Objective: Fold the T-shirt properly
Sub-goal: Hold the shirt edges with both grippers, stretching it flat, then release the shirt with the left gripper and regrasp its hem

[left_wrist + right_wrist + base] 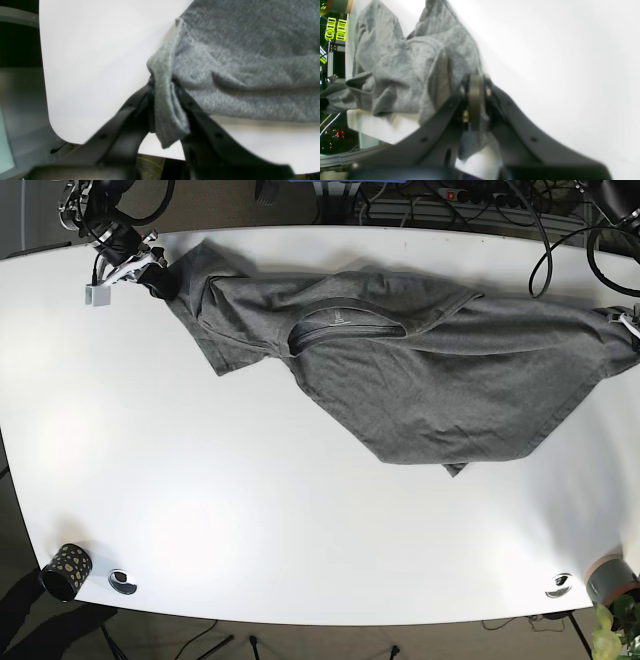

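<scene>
A grey T-shirt (420, 370) lies stretched across the far half of the white table (250, 510), collar near the middle. My right gripper (150, 277), at the far left of the base view, is shut on one corner of the shirt; its wrist view shows dark cloth pinched between the fingers (475, 100) with the bunched shirt (402, 72) behind. My left gripper (628, 317), at the far right edge, is shut on the other end; its wrist view shows a fold of grey cloth (166, 107) clamped between the fingers.
A dark patterned cup (65, 570) and a small round disc (123, 581) sit at the near left corner. Another disc (558, 584) and a grey pot (612, 580) are at the near right. Cables (470, 200) run behind the far edge.
</scene>
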Tool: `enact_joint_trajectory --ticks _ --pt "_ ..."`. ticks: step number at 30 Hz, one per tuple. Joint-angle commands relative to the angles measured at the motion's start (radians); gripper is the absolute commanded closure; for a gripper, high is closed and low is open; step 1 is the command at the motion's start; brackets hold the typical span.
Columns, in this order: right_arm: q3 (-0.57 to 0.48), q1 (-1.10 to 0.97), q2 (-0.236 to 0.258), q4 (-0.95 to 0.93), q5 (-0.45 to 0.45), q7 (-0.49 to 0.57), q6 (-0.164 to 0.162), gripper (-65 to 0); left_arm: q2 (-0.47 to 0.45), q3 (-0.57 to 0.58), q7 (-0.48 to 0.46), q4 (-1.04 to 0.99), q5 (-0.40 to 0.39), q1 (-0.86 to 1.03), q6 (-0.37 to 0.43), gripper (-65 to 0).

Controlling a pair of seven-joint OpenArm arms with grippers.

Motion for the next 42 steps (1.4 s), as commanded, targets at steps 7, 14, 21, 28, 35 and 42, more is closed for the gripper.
enact_joint_trajectory --ticks 7,14,21,28,35,42 --pt "0.008 -0.006 0.015 0.031 0.024 0.013 0.010 0.0 -0.026 0.082 0.028 0.022 -0.010 -0.073 0.001 -33.5" --pt "0.008 -0.007 0.016 0.078 0.024 0.013 0.010 0.0 -0.023 0.111 0.048 0.024 -0.014 -0.181 0.001 -52.1" --pt "0.006 0.003 0.016 0.074 0.022 0.013 0.010 0.0 0.038 0.243 0.049 0.005 -0.006 -0.389 0.001 -51.9" --pt "0.005 0.020 0.012 0.074 0.022 0.013 0.010 0.0 0.103 0.406 0.060 -0.084 -0.009 -0.581 0.001 -51.8" --pt "0.005 0.043 0.015 0.078 0.022 0.013 0.010 0.0 0.166 0.449 0.068 -0.130 -0.006 -0.665 0.001 -51.8" --pt "0.003 0.065 0.010 0.074 0.022 0.013 0.006 0.0 0.195 0.481 0.042 -0.231 -0.012 -0.713 0.001 -51.8"
